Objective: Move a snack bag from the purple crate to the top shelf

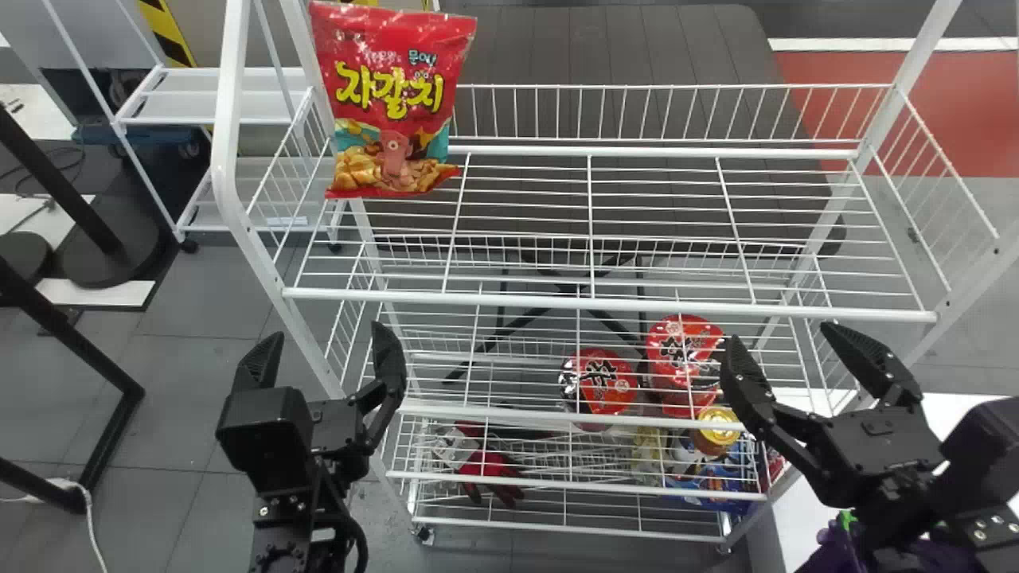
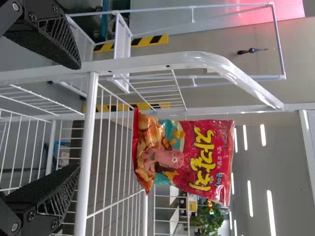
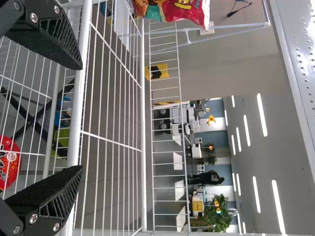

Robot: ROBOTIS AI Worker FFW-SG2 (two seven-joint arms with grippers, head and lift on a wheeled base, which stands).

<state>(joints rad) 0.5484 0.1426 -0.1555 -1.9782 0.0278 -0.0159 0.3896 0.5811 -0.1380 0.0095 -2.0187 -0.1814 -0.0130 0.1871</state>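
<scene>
Crate, purple (image 1: 832,553), one: near right, mostly hidden and cut off. Red-topped tubs (image 1: 609,382), at least two, half-screened by top shelf (image 1: 605,304). Snack bag (image 1: 390,103), red, one: upright on that shelf, left end. Left gripper (image 1: 327,338), right gripper (image 1: 782,336): near, fingers wide apart, both empty.

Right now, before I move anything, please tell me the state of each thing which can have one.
Snack bag: standing upright at the left end of the top shelf, unheld, looks sealed.
Left gripper: open, empty.
Right gripper: open, empty.
Red round pack: below the top shelf, looks closed.
Gold-lidded jar: lid on, looks upright.
</scene>
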